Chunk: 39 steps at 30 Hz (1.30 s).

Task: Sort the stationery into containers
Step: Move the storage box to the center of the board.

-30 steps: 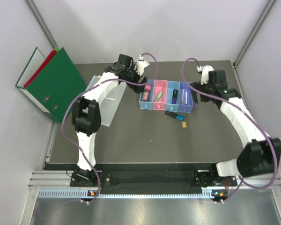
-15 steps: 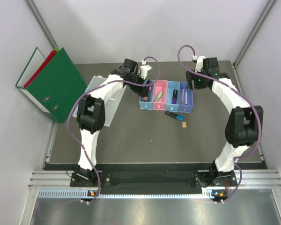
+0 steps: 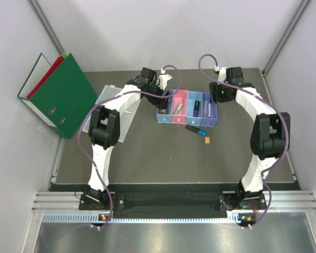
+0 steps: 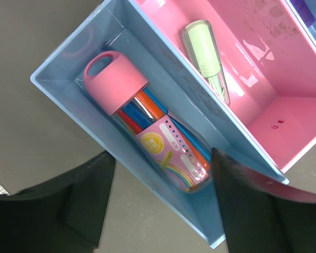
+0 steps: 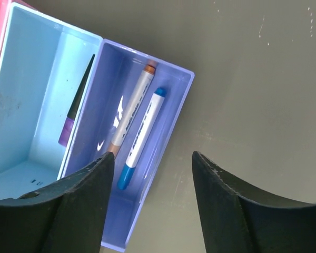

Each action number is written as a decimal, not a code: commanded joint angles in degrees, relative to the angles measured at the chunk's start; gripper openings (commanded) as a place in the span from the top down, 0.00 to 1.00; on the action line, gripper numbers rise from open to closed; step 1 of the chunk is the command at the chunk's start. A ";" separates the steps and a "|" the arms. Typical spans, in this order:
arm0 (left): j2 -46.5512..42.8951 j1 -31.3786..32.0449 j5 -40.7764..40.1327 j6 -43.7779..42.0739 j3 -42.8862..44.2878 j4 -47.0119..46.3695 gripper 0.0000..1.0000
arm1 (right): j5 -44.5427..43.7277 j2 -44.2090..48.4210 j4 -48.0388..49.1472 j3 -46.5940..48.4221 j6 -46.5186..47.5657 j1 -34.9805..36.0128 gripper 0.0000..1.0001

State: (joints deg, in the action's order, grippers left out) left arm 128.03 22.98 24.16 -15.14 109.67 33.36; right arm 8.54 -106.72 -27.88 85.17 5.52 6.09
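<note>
The four joined containers stand mid-table: light blue (image 3: 162, 117), pink (image 3: 180, 116), blue (image 3: 195, 118), purple (image 3: 209, 120). My left gripper (image 3: 164, 96) (image 4: 163, 205) is open and empty, its jaws astride the near wall of the light blue bin (image 4: 84, 121), where a pink-capped tube of coloured pens (image 4: 147, 118) lies. A green highlighter (image 4: 205, 55) lies in the pink bin (image 4: 253, 68). My right gripper (image 3: 217, 98) (image 5: 152, 200) is open and empty over the purple bin's (image 5: 108, 68) outer wall; two pens (image 5: 142, 132) lie inside. A dark marker (image 5: 76, 110) lies in the blue bin (image 5: 37, 105).
A blue-tipped pen (image 3: 195, 128) and a tiny tan block (image 3: 207, 140) lie on the table just in front of the bins. A clear sleeve (image 3: 121, 113) lies left of them. Green and red binders (image 3: 60, 95) lean at the far left wall.
My right arm has swung back and left, bringing its gripper to the purple bin's far right end. My left gripper has shifted slightly right, closer over the light blue bin.
</note>
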 commanded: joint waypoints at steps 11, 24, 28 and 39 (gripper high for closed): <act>-1.46 0.22 -1.40 -0.25 -3.58 -4.36 0.42 | 0.52 -2.97 4.32 1.05 -0.16 -0.37 0.49; -3.22 0.22 -2.98 -0.86 -6.74 -5.15 0.74 | 0.52 -4.90 4.68 0.97 0.55 2.17 0.77; -3.57 0.22 -3.42 -1.04 -7.54 -4.28 0.92 | 0.43 -4.82 4.76 0.88 0.72 3.05 0.78; -5.42 0.22 -2.54 -0.42 -10.79 -3.31 0.94 | -1.06 -3.68 4.76 -0.53 1.77 6.65 0.83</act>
State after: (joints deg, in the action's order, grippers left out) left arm 124.49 21.78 15.51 -12.10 101.41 25.45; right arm 5.28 -110.91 -26.98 85.12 6.00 9.10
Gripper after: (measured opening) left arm 0.120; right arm 0.190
